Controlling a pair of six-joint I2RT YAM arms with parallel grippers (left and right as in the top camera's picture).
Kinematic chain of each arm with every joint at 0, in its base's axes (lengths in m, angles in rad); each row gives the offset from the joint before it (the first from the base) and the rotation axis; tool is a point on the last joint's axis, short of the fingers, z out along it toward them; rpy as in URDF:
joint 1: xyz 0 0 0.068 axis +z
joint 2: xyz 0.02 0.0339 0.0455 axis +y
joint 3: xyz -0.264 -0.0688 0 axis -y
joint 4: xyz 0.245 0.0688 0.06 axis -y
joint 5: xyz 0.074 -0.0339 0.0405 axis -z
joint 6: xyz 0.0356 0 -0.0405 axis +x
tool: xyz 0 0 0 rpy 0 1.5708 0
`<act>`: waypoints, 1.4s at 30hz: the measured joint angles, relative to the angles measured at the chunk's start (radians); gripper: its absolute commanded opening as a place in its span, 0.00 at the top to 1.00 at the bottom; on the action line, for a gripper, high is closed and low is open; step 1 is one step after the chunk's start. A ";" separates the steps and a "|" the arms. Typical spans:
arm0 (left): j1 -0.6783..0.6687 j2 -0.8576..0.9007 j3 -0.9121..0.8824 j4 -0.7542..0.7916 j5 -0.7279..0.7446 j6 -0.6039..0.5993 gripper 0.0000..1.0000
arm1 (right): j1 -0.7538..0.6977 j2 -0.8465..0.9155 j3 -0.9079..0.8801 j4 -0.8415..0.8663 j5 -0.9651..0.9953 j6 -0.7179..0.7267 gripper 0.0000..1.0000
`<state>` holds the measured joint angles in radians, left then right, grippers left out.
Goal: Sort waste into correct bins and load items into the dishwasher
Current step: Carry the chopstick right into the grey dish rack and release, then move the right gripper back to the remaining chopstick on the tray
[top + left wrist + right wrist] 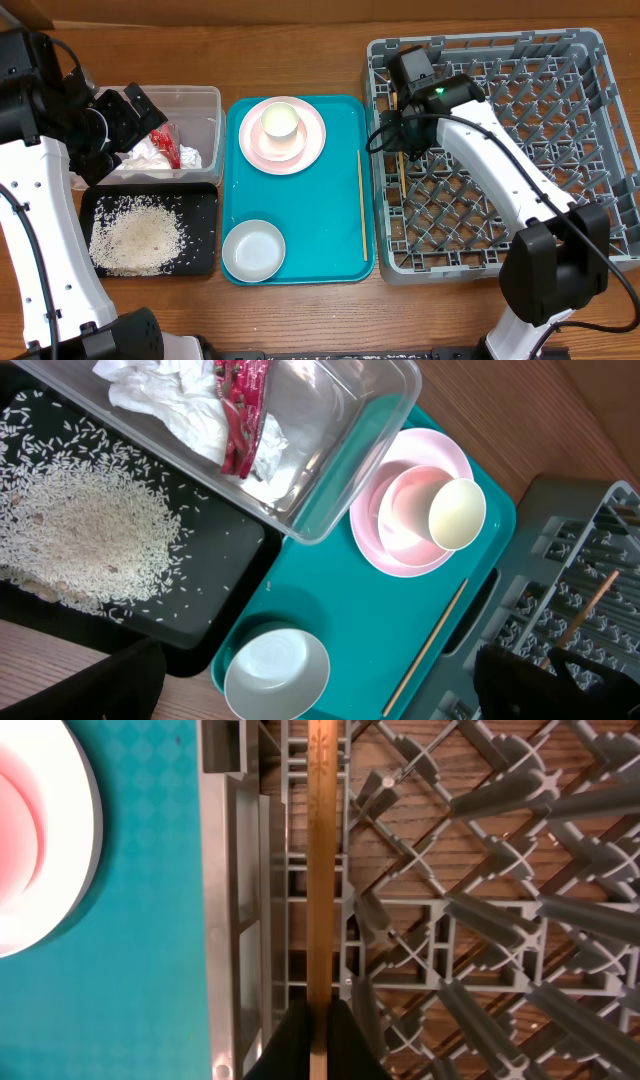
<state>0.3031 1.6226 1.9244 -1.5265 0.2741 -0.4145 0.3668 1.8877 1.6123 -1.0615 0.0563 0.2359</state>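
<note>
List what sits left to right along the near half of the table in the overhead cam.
In order: black tray with rice → white bowl on the teal tray → loose chopstick on the same tray → grey dish rack.

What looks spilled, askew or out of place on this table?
Nothing spilled: the loose white rice grains lie inside the shallow black rectangular tray. One thin wooden stick lies alone on the teal plastic tray; the right gripper holds a second stick.

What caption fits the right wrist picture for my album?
The right gripper holds a wooden chopstick over the grey dish rack.
</note>
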 measured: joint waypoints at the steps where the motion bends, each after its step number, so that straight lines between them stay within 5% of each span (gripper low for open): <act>1: 0.000 0.000 0.000 0.000 0.000 0.000 0.00 | -0.003 0.000 0.000 -0.002 0.000 -0.005 0.96; 12: 0.000 0.000 0.000 0.000 0.000 0.000 0.00 | -0.002 0.000 -0.020 0.025 0.000 -0.023 0.93; 16: 0.000 0.000 0.000 0.000 0.000 0.000 0.00 | -0.002 0.000 -0.035 0.024 -0.001 -0.022 0.84; 28: 0.000 0.000 0.000 0.000 0.000 0.000 0.00 | -0.002 0.000 -0.036 0.028 -0.009 -0.027 0.77; 42: 0.000 0.000 0.000 0.000 0.000 0.000 0.00 | 0.046 0.000 -0.036 0.075 -0.401 -0.012 0.71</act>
<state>0.3031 1.6226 1.9244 -1.5265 0.2741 -0.4145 0.4126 1.8877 1.5761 -0.9867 -0.3450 0.2241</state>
